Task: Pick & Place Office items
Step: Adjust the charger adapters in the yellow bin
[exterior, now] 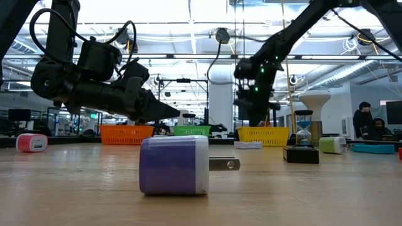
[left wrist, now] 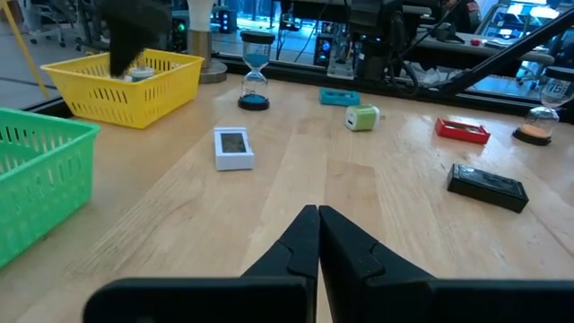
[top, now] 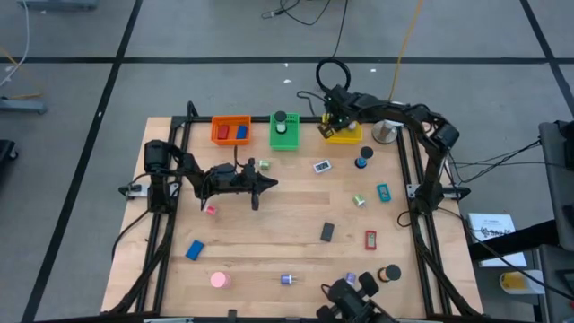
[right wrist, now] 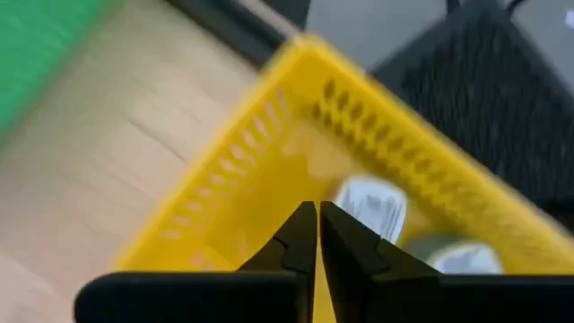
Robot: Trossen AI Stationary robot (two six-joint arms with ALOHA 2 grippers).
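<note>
While the right claw (right wrist: 317, 208) was held shut above the yellow bin (top: 343, 134), two pale pieces (right wrist: 372, 205), perhaps chargers, were seen lying inside. The left claw (left wrist: 317, 213), shut and empty, was poised over the surface (top: 269, 242) amid scattered office items (top: 326, 231).

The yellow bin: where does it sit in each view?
High view: yellow bin at the table's far edge, under the right end effector.
Low view: right of centre, far back.
Left wrist view: upper left.
Right wrist view: fills the centre.
Shared landmark: the green bin beside it.
</note>
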